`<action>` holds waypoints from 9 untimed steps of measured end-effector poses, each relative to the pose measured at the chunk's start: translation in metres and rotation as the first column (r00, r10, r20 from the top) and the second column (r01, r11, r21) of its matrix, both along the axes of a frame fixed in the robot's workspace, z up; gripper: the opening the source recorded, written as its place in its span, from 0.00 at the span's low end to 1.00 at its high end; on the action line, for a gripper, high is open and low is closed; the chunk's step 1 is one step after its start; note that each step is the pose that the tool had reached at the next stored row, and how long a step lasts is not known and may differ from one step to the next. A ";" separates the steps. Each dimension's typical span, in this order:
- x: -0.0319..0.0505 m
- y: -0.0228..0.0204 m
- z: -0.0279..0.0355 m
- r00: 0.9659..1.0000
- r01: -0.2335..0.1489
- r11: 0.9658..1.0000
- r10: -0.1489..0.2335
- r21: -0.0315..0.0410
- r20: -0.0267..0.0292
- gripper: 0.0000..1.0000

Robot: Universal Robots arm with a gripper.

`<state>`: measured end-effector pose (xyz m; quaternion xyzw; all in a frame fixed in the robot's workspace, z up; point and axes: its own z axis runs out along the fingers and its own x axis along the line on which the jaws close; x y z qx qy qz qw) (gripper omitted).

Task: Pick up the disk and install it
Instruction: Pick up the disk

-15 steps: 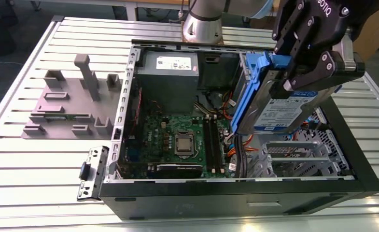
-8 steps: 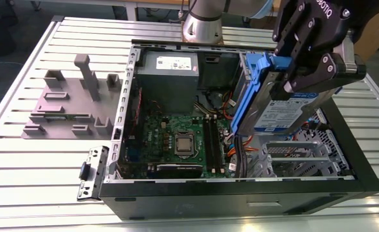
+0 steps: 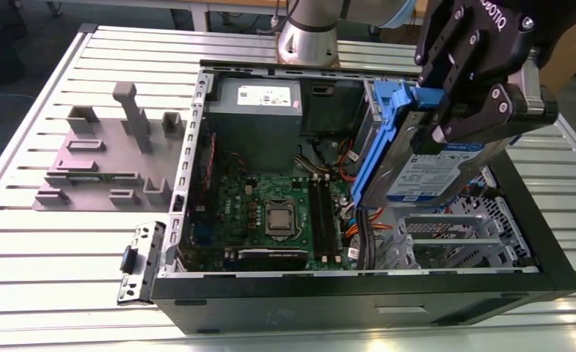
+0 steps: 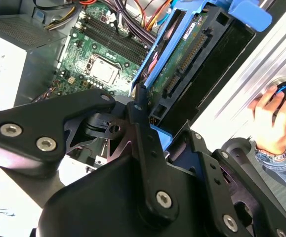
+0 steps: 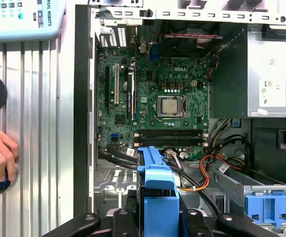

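Exterior view, from its left: grey plastic fixture with upright posts sits on the slatted metal worktop, apart from the case. A small grey metal bracket is attached at the case's near corner. Open computer case lies on its side; inside, the green motherboard with processor in its socket, and the grey power supply at the far end. Toward the exterior view's right, the disk hangs upright above the case interior, blue bracket edge facing the motherboard, white-and-blue label facing the camera, lower end above the grey drive cage, not seated. Tool clamped on the disk's upper end, fingers pressed against both faces. In the second wrist view the disk shows its circuit-board underside and connector between the black fingers; a person's hand rests on a round knob on the worktop. First wrist view: blue bracket in the foreground, motherboard beyond.
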<state>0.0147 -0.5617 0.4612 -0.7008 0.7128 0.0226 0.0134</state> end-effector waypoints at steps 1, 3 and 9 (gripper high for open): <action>0.0000 -0.0002 -0.0001 1.000 0.000 1.000 0.000 0.000 0.000 0.36; 0.0001 -0.0007 -0.0002 1.000 0.000 1.000 0.000 0.000 0.000 0.36; 0.0002 -0.0024 -0.0006 1.000 0.000 1.000 0.000 0.000 0.000 0.36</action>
